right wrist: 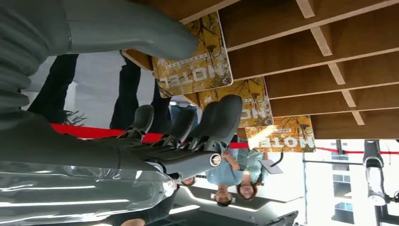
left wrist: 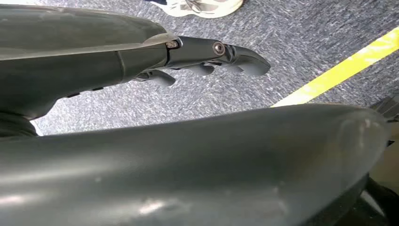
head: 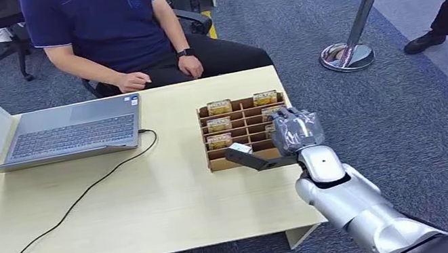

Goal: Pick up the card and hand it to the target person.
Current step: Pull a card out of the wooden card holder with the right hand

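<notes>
I am reaching: my right hand (head: 296, 129) hovers at the rack's (head: 240, 159) right end, fingers apart, nothing gripped. The cards (right wrist: 195, 66) stand upright in their slots, just beyond my fingertips (right wrist: 226, 113). Next I must pinch one card and lift it straight out.

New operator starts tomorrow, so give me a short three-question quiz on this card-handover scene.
1. True or false: the right hand is at the wooden card rack.
2. Which word is printed on the cards? A) HOTEL B) BANK C) MENU
3. Fill in: the laptop on the table is ____ (open/closed).

Key: 1 true; 2 A; 3 open.
</notes>
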